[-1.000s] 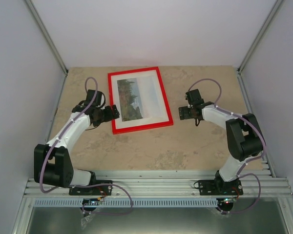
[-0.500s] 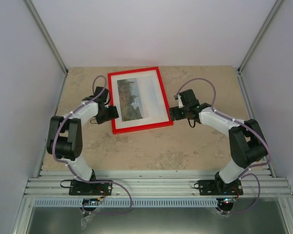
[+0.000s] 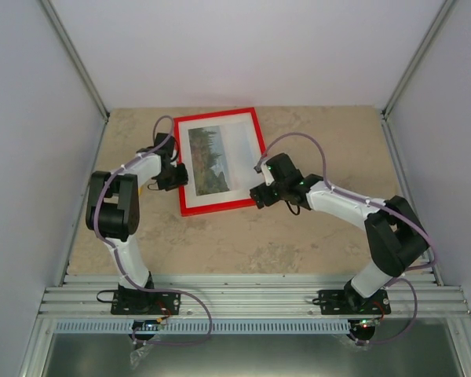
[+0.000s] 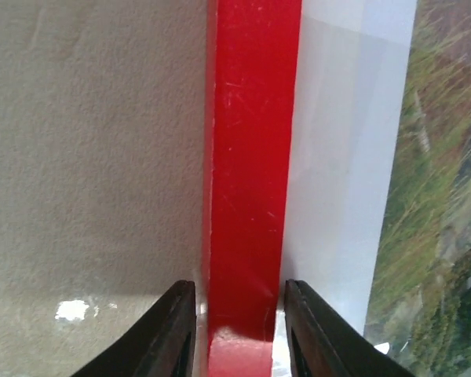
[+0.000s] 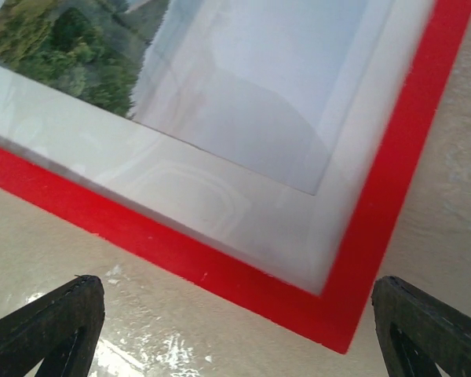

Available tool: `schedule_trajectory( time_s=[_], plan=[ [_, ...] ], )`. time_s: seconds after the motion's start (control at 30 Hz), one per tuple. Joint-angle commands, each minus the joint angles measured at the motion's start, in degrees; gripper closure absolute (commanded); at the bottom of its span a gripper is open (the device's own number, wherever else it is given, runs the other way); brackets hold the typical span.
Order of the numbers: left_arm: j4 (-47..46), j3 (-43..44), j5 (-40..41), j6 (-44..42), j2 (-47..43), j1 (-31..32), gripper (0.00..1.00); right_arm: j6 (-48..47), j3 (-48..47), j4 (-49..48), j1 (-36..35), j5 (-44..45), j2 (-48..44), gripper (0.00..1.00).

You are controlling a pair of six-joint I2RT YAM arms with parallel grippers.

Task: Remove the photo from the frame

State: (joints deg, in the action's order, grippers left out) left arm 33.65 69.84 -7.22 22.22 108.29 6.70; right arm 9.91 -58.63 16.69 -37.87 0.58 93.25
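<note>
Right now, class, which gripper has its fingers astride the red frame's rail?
The left gripper: its fingers straddle the frame's left rail. The right gripper hangs wide open over a corner.

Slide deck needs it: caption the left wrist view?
Left gripper straddles one rail of the red frame, white mat and photo beside it.

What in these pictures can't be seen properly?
The back of the frame, every view: it lies face up on the table.
Whether the left hand pinches the frame, left wrist view: gaps beside its fingers too thin to judge.
The frame's near right corner, top view: the right hand covers it.
Detail of the photo: tiny from above, cropped in wrist views.
</note>
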Motion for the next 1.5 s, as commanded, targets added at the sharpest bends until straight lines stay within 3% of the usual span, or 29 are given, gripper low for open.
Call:
schedule_trajectory(
  time_s=[0.0,0.43,0.63,0.97,1.1,1.47],
  plan=[
    [1.5,0.6,-1.8,-1.8,1.1,-0.1,0.68,-4.1,0.6,-1.5,-2.4,-0.4,-0.8,0.06],
    [2.1,-2.0,-2.5,-2.1,-1.3,3.9,0.95,-14.4,4.0,-5.3,-10.3,0.2,-2.5,0.05],
    [3.3,-2.6,-2.3,-1.2,-4.9,5.4,1.00,-19.2,7.2,-8.3,-17.9,7.8,-4.0,0.05],
    [5.9,-2.9,-3.0,0.8,-11.8,6.0,1.00,-28.4,10.9,-16.4,-28.5,29.5,-1.1,0.07],
    [6.4,-3.0,-3.5,1.7,-14.7,6.4,1.00,-31.2,12.3,-24.9,-31.9,35.8,0.8,0.07],
    [7.0,-5.1,-4.7,3.0,-19.0,6.8,1.00,-43.5,12.2,-43.2,-34.3,49.8,10.6,0.21]
  ],
)
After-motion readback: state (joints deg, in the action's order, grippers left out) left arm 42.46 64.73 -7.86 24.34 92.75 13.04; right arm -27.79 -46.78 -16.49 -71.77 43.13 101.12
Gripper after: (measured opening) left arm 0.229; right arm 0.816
